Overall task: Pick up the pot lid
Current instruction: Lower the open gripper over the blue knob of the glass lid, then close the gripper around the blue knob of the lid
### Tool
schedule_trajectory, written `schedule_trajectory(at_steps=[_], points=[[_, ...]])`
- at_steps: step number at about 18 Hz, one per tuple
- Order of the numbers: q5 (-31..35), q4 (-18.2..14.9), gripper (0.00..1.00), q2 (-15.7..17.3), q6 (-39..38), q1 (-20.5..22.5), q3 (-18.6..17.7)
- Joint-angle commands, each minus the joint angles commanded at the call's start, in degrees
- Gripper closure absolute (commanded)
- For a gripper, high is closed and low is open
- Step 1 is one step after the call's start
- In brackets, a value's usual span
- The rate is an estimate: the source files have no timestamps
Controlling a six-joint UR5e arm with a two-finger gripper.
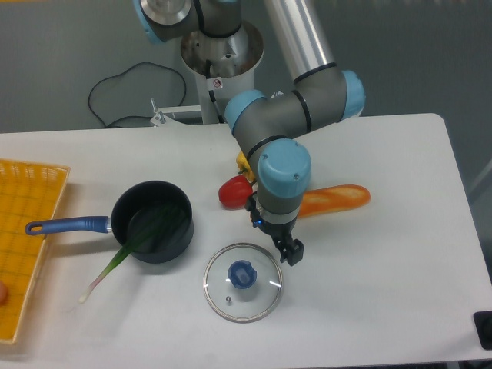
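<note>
Fingers (291, 251) spread well apart, with nothing between them, hang over the bench (369, 300) beyond the pot lid (263, 296); I see no contact with it. The lid lies flat on the near part of the bench, its blue knob (242, 274) upward, which should suit a pinch from above. Left of it in the view, the pot (181, 243) stands upright, wide enough to prop the leafy end of a green onion (115, 263). Farther back, the red pepper (235, 193) and orange loaf (338, 199) rest outside the lid's rim, probably leaving it free to lift.
</note>
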Motion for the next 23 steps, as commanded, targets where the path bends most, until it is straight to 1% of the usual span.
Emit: schedule_trajectory(at_steps=[7,9,12,14,23], points=[[0.5,-0.4,0.0,-1.4,-1.1,-1.4,2.5],[1.6,-0.4,0.0,-3.0,-3.4,-2.2,4.6],[2.8,-0.5,0.0,-6.2,-9.0,-4.0,7.8],[3.3,-0.4,0.0,-6.9,-11.7,-4.8,8.1],[3.1,-0.2,0.0,-7.4,-14.8,-5.8,7.0]])
